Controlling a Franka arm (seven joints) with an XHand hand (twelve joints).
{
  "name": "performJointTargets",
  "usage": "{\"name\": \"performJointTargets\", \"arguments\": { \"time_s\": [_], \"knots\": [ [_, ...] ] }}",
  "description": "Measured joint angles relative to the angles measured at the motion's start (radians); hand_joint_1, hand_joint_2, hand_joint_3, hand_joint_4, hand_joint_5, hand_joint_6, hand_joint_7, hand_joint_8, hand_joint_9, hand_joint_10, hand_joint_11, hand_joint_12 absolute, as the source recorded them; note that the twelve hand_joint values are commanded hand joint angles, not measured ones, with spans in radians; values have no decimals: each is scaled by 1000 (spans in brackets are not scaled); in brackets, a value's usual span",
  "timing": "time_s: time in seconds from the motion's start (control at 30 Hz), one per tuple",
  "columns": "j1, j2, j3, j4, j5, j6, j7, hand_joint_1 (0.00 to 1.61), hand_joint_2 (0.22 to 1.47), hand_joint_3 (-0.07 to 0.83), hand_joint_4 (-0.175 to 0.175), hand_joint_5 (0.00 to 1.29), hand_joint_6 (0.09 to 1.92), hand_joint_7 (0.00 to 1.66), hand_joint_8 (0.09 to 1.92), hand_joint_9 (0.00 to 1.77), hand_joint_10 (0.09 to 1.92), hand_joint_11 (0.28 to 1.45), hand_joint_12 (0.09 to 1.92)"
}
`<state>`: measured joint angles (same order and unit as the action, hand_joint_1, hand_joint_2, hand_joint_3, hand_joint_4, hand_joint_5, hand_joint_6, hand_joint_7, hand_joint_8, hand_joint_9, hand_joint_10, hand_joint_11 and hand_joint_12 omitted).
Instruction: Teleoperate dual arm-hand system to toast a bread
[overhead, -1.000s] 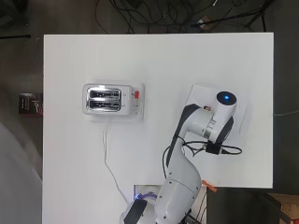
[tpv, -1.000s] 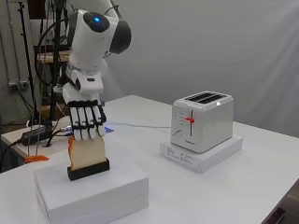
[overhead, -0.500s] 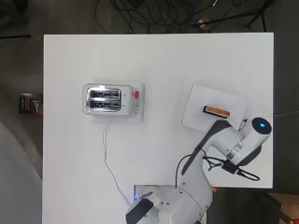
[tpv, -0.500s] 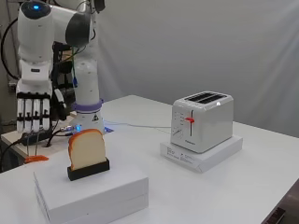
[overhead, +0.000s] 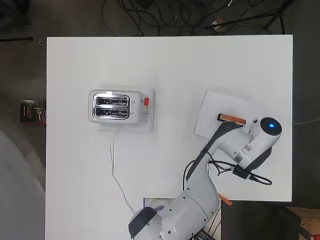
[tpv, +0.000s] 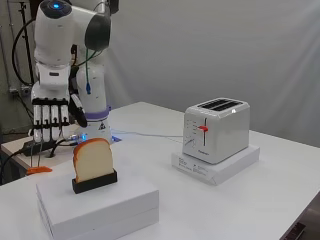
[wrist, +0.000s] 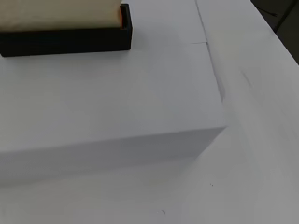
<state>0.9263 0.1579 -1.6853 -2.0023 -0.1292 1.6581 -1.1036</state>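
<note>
One tan bread slice (tpv: 92, 159) upright in black holder (tpv: 94, 182) | black-and-white hand (tpv: 51, 119) beside slice, fingers straight, empty | risk: misaligned grasp topples slice

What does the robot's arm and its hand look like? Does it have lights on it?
The arm is smooth, rounded and white, with dark grey bands at its joints and a glowing blue light on top. Black, blue and green cables run along it. The hand is black and white, with person-like fingers in white segments and black joints.
</note>
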Motion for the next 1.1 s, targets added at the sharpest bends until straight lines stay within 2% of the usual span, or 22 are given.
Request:
{"name": "performJointTargets", "arguments": {
  "time_s": [0.37, 0.43, 0.47, 0.5, 0.53, 0.57, 0.63, 0.7, 0.8, 0.97, 1.1],
  "knots": [
    [-316, 82, 439, 29, 14, -44, -38, 505, 878, 6, 20, 189, 87, 253, 87, 367, 87, 444, 87],
    [-332, 85, 454, 31, 18, -51, -41, 499, 948, 8, 27, 323, 87, 445, 87, 574, 87, 511, 87],
    [-336, 85, 455, 27, 16, -49, -49, 540, 1011, 9, 41, 441, 87, 577, 87, 716, 87, 568, 87],
    [-339, 84, 457, 21, 9, -43, -58, 797, 1068, 9, -22, 578, 449, 787, 334, 978, 87, 699, 88],
    [-351, 85, 465, 21, 5, -37, -68, 996, 1116, 7, -87, 646, 796, 912, 650, 1195, 166, 750, 324],
    [-365, 87, 470, 21, 9, -31, -79, 1112, 1149, 4, -130, 666, 1023, 974, 851, 1318, 208, 734, 553],
    [-396, 87, 479, 22, 25, -3, -92, 1200, 1183, 1, -165, 659, 1237, 1014, 1014, 1404, 211, 677, 795],
    [-412, 84, 482, 22, 28, 17, -98, 1217, 1200, 1, -174, 637, 1314, 1009, 1070, 1420, 173, 649, 835],
    [-410, 54, 501, 22, 3, 22, -82, 1217, 1213, 0, -175, 613, 1350, 995, 1103, 1427, 102, 642, 782],
    [-460, -136, 650, 31, -75, -4, 8, 1214, 1214, -1, -175, 610, 1419, 999, 1045, 1394, 87, 654, 685],
    [-495, -243, 823, 117, -85, -75, 35, 1206, 1209, -1, -145, 641, 1402, 990, 1054, 1399, 87, 664, 669]
  ]
}}
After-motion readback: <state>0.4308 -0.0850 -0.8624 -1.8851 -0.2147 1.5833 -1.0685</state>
